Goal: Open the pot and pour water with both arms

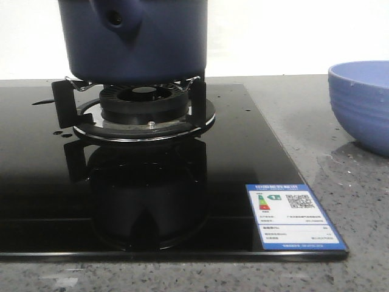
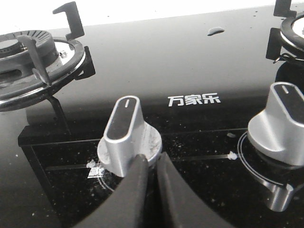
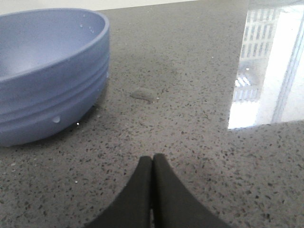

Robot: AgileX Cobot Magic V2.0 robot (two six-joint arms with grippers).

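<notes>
The dark navy pot [image 1: 137, 39] stands on the burner [image 1: 144, 103] of the black glass hob, its stub handle socket [image 1: 115, 19] facing the front camera. Its top and lid are cut off by the front view's upper edge. My left gripper [image 2: 151, 156] is shut and empty, its tips just in front of a silver stove knob [image 2: 124, 135]. My right gripper [image 3: 152, 159] is shut and empty above the grey speckled counter, beside the light blue ribbed bowl [image 3: 45, 71]. Neither gripper shows in the front view.
The ribbed bowl [image 1: 361, 103] sits on the counter right of the hob. A second silver knob [image 2: 280, 126] and a second burner [image 2: 33, 61] show in the left wrist view. An energy label [image 1: 293, 217] is stuck on the hob's front right corner.
</notes>
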